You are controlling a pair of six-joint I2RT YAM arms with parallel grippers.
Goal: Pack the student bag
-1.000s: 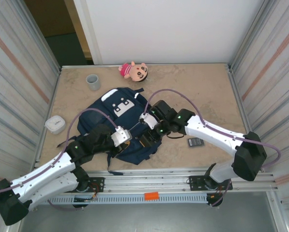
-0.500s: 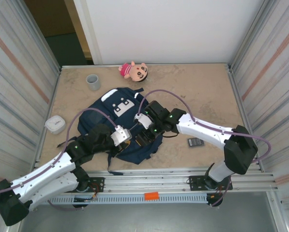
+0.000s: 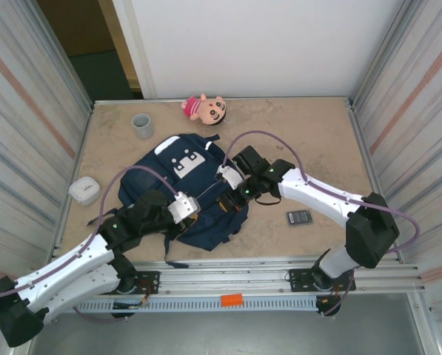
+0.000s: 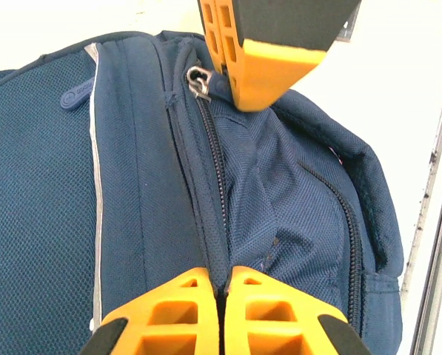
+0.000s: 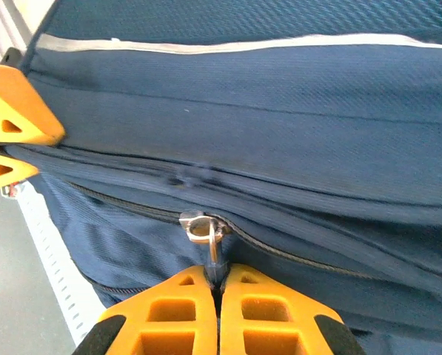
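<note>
The student bag [image 3: 150,181], navy with white stripes and a white patch, lies flat in the middle of the table. My left gripper [image 4: 221,279] is shut on a fold of the bag's fabric [image 4: 161,185] beside a zipper line. My right gripper [image 5: 219,275] is shut on the metal zipper pull [image 5: 215,255], whose slider [image 5: 201,225] sits just ahead of the fingertips. The two grippers face each other along the zipper at the bag's near right part, left gripper [image 3: 201,214] and right gripper [image 3: 232,200]. The zipper teeth between them look closed.
A pink plush doll [image 3: 204,109] lies at the back edge, a grey cup [image 3: 142,125] at the back left, a white case [image 3: 85,191] at the left, and a small dark device [image 3: 300,217] right of the bag. Ribbed walls stand along both sides.
My right gripper has closed from half open onto the zipper pull and has shifted slightly right. The left gripper stays shut on the bag fabric.
</note>
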